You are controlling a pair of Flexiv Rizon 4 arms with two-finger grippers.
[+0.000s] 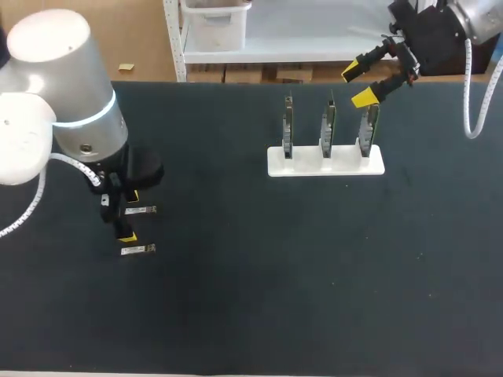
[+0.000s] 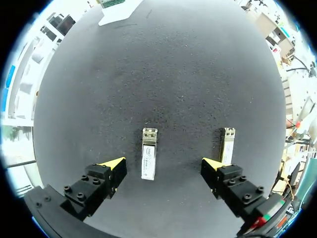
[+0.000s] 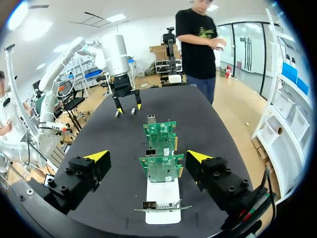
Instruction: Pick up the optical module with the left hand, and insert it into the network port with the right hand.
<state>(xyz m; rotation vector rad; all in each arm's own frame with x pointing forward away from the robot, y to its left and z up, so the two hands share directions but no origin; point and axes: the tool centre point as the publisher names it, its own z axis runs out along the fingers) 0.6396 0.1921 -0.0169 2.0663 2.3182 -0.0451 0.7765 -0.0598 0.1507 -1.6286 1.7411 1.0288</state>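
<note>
Left arm [image 1: 71, 118] comes in at 9 o'clock of the black counter [image 1: 275, 275]. Its left jaws hang straight down, yellow fingertips [image 2: 115, 166] spread wide, pinching nothing. The task's part, a small silver metal optical module w/ white label [image 2: 149, 153], lies flat on the counter btwn the two tips. Its long sides face them, it sits nearer one tip, and it seems to touch neither. Judged: pre-grasp pos., the jaws straddle it so a drop + close takes it across the narrow width.

A second silver optical module [image 2: 227, 146] lies parallel just outside the other tip. It's close enough that a descent could clip it.

Right arm [image 1: 471, 31] enters at approx 2 o'clock. The right jaws are also spread and empty, w/ their yellow tips [image 1: 363, 98] high above the 3 o'clock end of the white rectangular base [image 1: 326, 161]. That base sits at approx 1 o'clock of counter centre, well apart from the modules. Upright green circuit boards [image 1: 328, 126] stand slotted in it, in a row. From the right wrist view the jaws look along that row. Judged: parked in line w/ the boards so the run to a port is short once it has the part.

A small metal port cage [image 3: 151, 119] shows at a board's upper edge; the others are too small to be sure.

Count: modules 2, boards 3, base 1, arms 2.
</note>
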